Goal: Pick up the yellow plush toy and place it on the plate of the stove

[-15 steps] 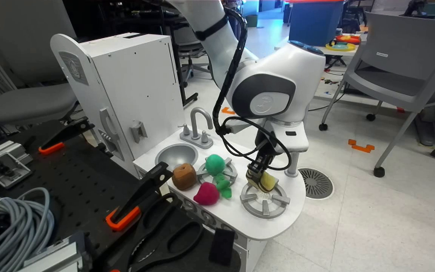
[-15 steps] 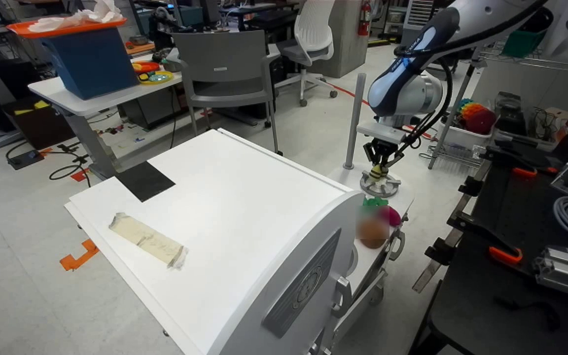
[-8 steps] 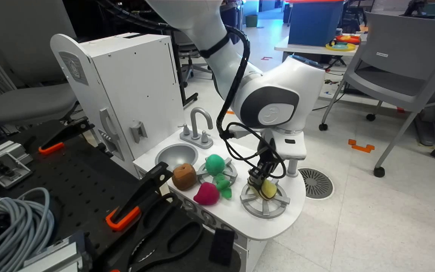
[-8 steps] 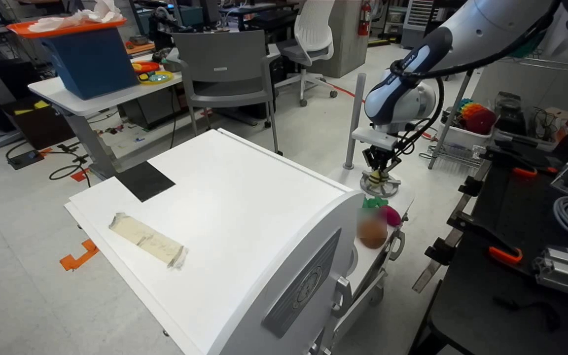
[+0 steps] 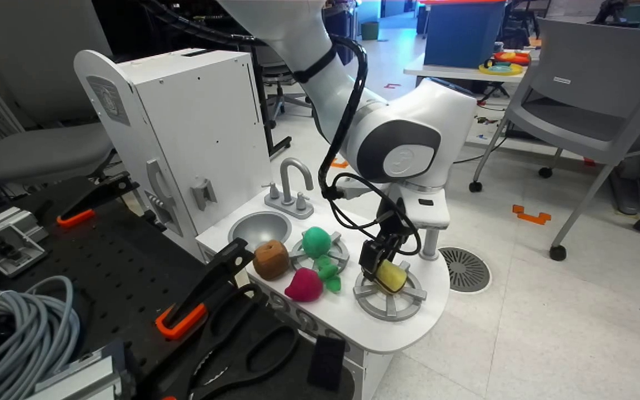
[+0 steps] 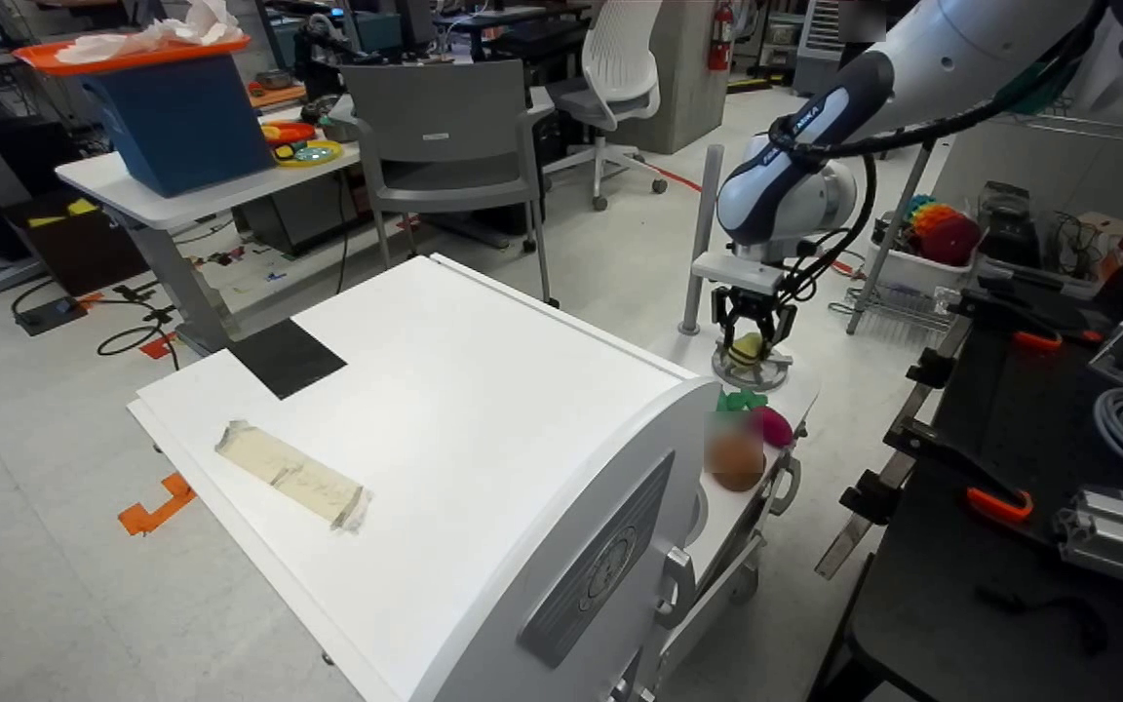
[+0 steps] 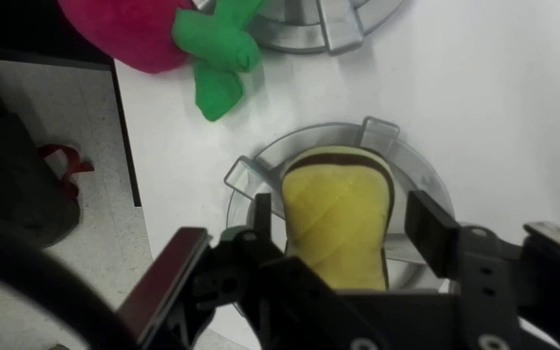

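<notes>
The yellow plush toy [image 7: 338, 209], with a dark brown band round its edge, rests on the plate [image 7: 428, 170] of the stove, a grey disc with raised spokes. Both exterior views show the toy [image 5: 392, 276] [image 6: 745, 348] there, on the rounded end of the stove's white countertop [image 5: 434, 303]. My gripper [image 7: 342, 218] stands open around it. In the wrist view a gap shows between the toy and each of the black fingers [image 7: 430, 233]. The toy's near end is hidden behind the gripper body. In an exterior view the gripper [image 6: 746, 341] straddles the toy from above.
Beside the plate lie a pink toy [image 5: 304, 285] with green leaves, a green ball [image 5: 316, 242] on another burner [image 5: 342, 255], and a brown toy [image 5: 271, 260]. Behind them are the sink [image 5: 253, 226] and faucet [image 5: 295, 169]. A grey post [image 5: 432, 241] rises near the arm.
The gripper came down a little with the toy squeezed in it, then its fingers spread apart. The toy has let out to its fuller shape and stays on the plate.
</notes>
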{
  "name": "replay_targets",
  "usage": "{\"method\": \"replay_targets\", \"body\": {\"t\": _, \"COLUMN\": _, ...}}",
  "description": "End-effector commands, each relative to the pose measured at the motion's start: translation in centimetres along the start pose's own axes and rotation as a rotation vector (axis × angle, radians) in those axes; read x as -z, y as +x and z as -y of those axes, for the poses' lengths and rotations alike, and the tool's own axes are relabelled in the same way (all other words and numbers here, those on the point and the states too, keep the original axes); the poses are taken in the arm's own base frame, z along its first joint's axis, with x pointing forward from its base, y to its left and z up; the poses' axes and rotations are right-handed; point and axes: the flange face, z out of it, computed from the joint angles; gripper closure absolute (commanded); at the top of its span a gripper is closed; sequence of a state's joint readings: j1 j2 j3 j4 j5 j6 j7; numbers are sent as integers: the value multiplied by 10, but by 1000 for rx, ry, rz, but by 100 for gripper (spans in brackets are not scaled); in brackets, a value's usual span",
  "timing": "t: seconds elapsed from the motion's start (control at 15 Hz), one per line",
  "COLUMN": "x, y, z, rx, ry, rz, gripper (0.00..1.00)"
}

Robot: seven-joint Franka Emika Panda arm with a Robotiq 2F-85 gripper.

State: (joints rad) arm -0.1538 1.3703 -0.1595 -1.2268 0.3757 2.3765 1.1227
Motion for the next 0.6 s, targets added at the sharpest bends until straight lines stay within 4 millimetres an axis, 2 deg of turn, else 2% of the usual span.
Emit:
{"method": "replay_targets", "body": {"t": 0.0, "x": 23, "y": -12, "z": -7, "rx": 62, "ry": 2, "rz": 33, "gripper": 1}}
{"method": "replay_targets", "body": {"t": 0.27, "x": 62, "y": -42, "z": -31, "rx": 225, "ry": -58, "rz": 146, "gripper": 0}}
{"method": "replay_targets", "body": {"t": 0.33, "x": 33, "y": -29, "z": -10, "rx": 161, "ry": -20, "rz": 73, "gripper": 0}}
{"method": "replay_targets", "body": {"t": 0.53, "x": 57, "y": -42, "z": -21, "rx": 207, "ry": -49, "rz": 113, "gripper": 0}}
